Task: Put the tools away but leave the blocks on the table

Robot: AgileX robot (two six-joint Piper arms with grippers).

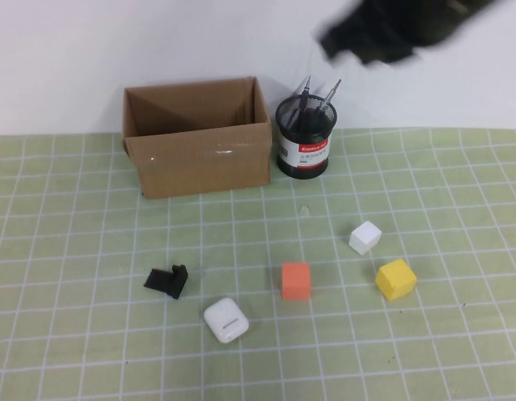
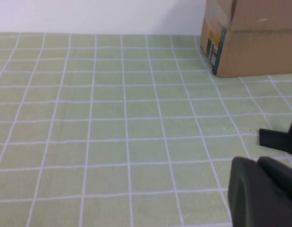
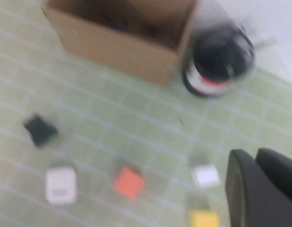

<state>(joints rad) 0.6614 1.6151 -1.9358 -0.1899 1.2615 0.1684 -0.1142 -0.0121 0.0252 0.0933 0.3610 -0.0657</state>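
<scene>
Fingers pressed together on both sides, pinching nothing: my right gripper point(image 1: 383, 38) is high above the mesh pen cup point(image 1: 303, 138), my left gripper point(image 2: 261, 189) low over the table point(image 1: 74, 251). Tool tips poke out of the cup. Orange block point(image 1: 296, 281), yellow block point(image 1: 396, 278) and white block point(image 1: 366, 237) sit loose; swing low and I'd scatter them.

Pale green white-gridded table point(image 1: 74, 251); orange point(image 1: 296, 281), yellow point(image 1: 396, 278), white blocks point(image 1: 366, 237); brown box point(image 1: 197, 146).
</scene>
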